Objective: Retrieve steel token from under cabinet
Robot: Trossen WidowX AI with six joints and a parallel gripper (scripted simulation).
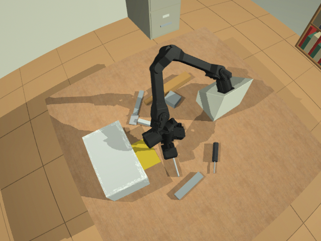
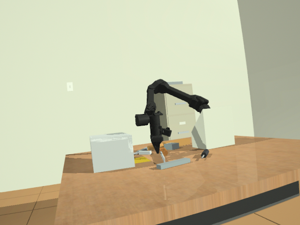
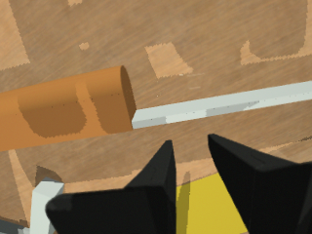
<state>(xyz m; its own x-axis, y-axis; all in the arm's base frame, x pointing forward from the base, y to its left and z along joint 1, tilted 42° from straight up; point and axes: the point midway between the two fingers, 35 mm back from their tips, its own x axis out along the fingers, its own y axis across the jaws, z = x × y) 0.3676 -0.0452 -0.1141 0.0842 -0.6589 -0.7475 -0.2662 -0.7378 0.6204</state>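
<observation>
The pale cabinet (image 1: 111, 158) (image 2: 113, 154) stands at the left. The yellow marked area (image 1: 149, 159) (image 2: 141, 160) (image 3: 210, 207) lies along its front. The token is not visible, and the vent slots cannot be made out. A tool with a round orange handle (image 3: 73, 109) and a thin pale steel shaft (image 1: 176, 167) (image 2: 162, 157) (image 3: 219, 105) lies on the table beside the yellow area. My gripper (image 2: 157, 152) (image 3: 190, 142) points down over the table near this tool. Its fingers are partly apart with nothing between them; the tool lies beyond the tips in the wrist view.
A grey bar (image 1: 188, 185) (image 2: 173, 163) and a black-handled screwdriver (image 1: 215, 152) (image 2: 205, 153) lie to the right. An angled grey piece (image 1: 138, 103), a grey block (image 1: 173, 99) and a wooden bar (image 1: 178, 82) lie behind. A pale wedge-shaped block (image 1: 230, 102) (image 2: 219, 129) stands under the arm's base.
</observation>
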